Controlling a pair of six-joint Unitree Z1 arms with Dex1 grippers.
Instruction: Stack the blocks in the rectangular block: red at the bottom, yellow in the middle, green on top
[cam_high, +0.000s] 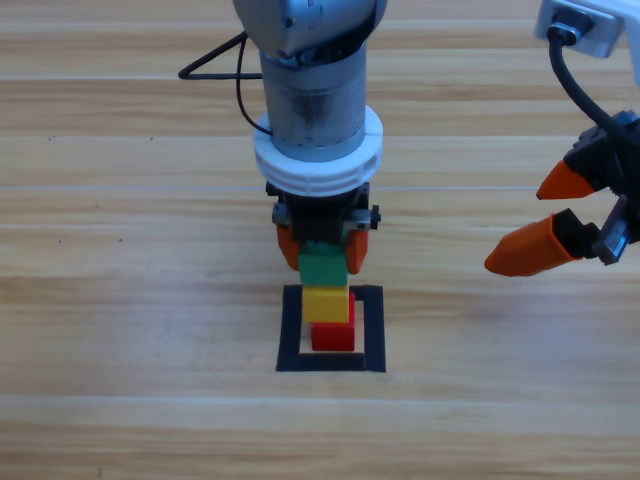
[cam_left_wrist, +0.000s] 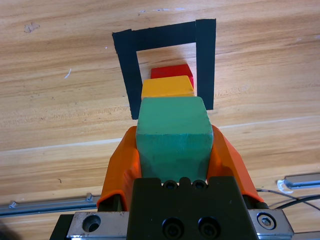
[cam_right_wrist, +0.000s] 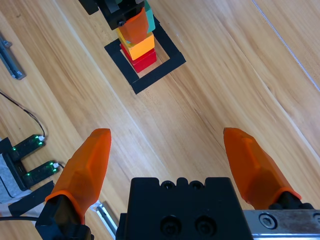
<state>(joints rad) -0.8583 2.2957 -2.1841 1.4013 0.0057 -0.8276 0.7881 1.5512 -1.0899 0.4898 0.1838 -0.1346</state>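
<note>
Where the high view looks down, I see the left gripper (cam_high: 322, 245) over the rectangular block (cam_high: 290, 335), its jaws closed on the green cube (cam_high: 322, 268), which sits atop the yellow cube (cam_high: 326, 303) and the red cube (cam_high: 333, 335). Right gripper (cam_high: 540, 220) waits well apart at the right edge, jaws spread.

Left wrist view: green cube (cam_left_wrist: 172, 137) is clamped between both orange fingers (cam_left_wrist: 120, 170), touching each side; yellow (cam_left_wrist: 167, 87) and red (cam_left_wrist: 171, 71) lie beyond, inside the tape outline (cam_left_wrist: 205, 55).

Right wrist view: own jaws wide apart, nothing between; the stack stands far off inside the outline (cam_right_wrist: 167, 62).
</note>
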